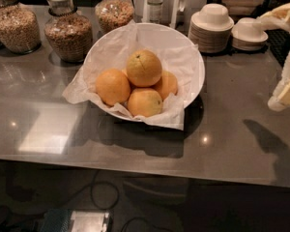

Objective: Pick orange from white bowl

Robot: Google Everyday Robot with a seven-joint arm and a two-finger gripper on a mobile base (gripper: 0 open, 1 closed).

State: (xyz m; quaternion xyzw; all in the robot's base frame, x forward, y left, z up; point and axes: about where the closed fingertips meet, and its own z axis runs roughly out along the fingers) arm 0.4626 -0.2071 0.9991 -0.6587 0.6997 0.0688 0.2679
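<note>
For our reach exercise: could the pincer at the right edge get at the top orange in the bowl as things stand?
Probably yes. The orange sits uncovered atop three others in the bowl, and the pincer, at the right edge, has only bare counter between.

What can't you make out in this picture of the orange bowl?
Camera view:
Gripper, right edge over the counter: mostly cut off by the frame.
Rear small fruit in the white bowl: largely hidden behind the orange.
Left jar: top cut off.
</note>
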